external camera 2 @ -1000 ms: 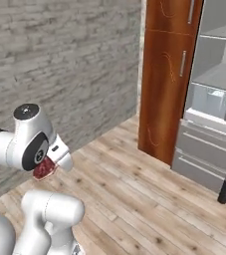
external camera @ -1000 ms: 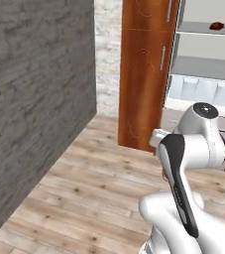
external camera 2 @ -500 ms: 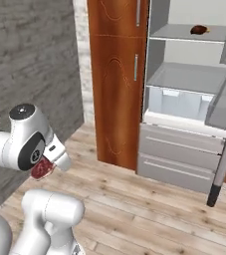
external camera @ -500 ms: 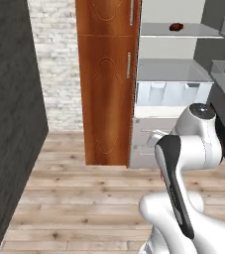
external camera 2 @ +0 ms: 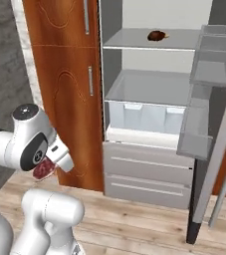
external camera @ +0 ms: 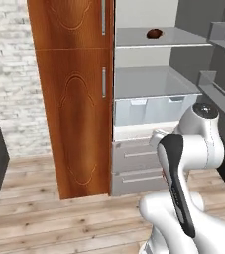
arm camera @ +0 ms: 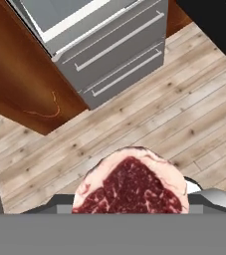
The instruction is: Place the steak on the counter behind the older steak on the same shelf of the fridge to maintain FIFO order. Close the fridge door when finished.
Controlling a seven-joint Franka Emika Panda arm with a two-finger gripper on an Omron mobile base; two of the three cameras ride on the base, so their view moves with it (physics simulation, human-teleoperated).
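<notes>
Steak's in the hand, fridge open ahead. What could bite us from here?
1. The older steak lies mid-depth on the shelf, so reaching behind it with the steak may knock it.
2. The fridge door stands open at the right with bins jutting toward the opening; a wide arm swing might clip them.
3. The steak hangs low over the wood floor in the hand; a slip on the long lift would drop it there.

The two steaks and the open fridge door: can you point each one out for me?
steak (arm camera: 130, 189), hand view, its red marbled middle.
older steak (external camera 2: 157, 35), right base view, its dark centre, on the upper shelf.
fridge door (external camera 2: 223, 132), right base view, its grey edge.
</notes>
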